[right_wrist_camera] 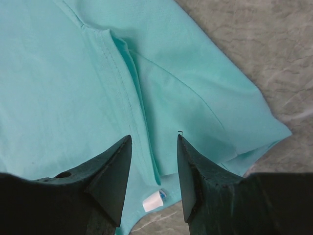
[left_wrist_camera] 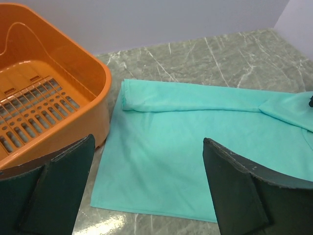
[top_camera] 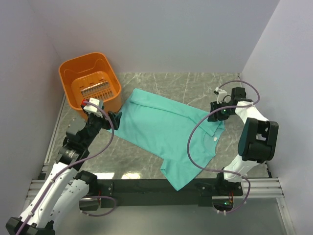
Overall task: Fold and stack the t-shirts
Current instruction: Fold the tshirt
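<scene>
One teal-green t-shirt (top_camera: 161,129) lies partly folded on the marble table, running from near the basket to the front edge. In the left wrist view the t-shirt (left_wrist_camera: 186,132) shows a long fold along its far side. My left gripper (top_camera: 116,119) hovers over the shirt's left edge, jaws wide open and empty (left_wrist_camera: 147,139). My right gripper (top_camera: 215,116) is above the neck end at the right. It stands open (right_wrist_camera: 154,137) over a collar seam of the t-shirt (right_wrist_camera: 49,73), holding nothing. A small white label (right_wrist_camera: 153,201) shows below it.
An orange plastic basket (top_camera: 66,73) stands at the back left, its wall (left_wrist_camera: 73,68) close beside the shirt's left edge. Grey walls close in the table on three sides. Bare marble (top_camera: 195,85) shows behind the shirt.
</scene>
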You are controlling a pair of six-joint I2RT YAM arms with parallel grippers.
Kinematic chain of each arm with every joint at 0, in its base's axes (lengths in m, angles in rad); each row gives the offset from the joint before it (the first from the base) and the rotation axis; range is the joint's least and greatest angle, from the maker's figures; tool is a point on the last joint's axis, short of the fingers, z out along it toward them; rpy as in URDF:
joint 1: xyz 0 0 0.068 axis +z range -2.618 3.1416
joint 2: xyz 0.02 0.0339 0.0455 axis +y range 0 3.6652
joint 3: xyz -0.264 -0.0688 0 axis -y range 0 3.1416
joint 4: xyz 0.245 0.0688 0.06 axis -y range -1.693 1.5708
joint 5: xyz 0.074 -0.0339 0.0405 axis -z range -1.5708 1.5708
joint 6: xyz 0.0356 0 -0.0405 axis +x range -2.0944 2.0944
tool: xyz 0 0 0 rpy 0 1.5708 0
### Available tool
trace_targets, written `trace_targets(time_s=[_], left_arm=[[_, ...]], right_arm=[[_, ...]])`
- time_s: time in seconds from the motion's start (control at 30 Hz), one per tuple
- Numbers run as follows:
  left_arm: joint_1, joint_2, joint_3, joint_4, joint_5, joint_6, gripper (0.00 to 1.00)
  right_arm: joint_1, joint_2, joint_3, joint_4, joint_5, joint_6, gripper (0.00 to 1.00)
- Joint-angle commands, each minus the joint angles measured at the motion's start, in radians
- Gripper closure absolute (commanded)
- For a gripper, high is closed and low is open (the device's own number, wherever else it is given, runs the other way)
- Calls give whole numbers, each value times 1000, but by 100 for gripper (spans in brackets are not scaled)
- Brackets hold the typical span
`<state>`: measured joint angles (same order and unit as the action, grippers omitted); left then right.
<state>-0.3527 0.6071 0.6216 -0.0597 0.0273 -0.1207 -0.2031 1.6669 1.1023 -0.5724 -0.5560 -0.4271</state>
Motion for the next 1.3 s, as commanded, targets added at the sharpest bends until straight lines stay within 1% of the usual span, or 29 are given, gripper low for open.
trace_targets(time_s=[0.0, 0.2, 0.4, 0.63, 0.9, 1.03, 1.07, 1.27], left_arm=[[-3, 5, 17, 21, -24, 1, 3], [-6, -13, 9, 24, -7, -10, 3], [-8, -17, 9, 24, -7, -7, 4], [-11, -15, 9, 27, -4, -8, 4], [-11, -15, 7, 27, -4, -7, 4], [-11, -20, 6, 27, -6, -7, 4], [-11, -18, 6, 27, -4, -7, 4], [-11, -18, 6, 27, -4, -5, 4]], right_arm=[[42, 27, 39, -27, 24, 21, 51], [103, 88, 99, -52, 11, 28, 51], [128, 181, 194, -63, 14, 74, 51], [155, 232, 212, -57, 39, 82, 51], [194, 218, 180, -73, 44, 51, 51], [202, 162, 133, -83, 60, 22, 52], [226, 148, 125, -83, 61, 16, 52], [261, 91, 100, -149, 59, -35, 53]])
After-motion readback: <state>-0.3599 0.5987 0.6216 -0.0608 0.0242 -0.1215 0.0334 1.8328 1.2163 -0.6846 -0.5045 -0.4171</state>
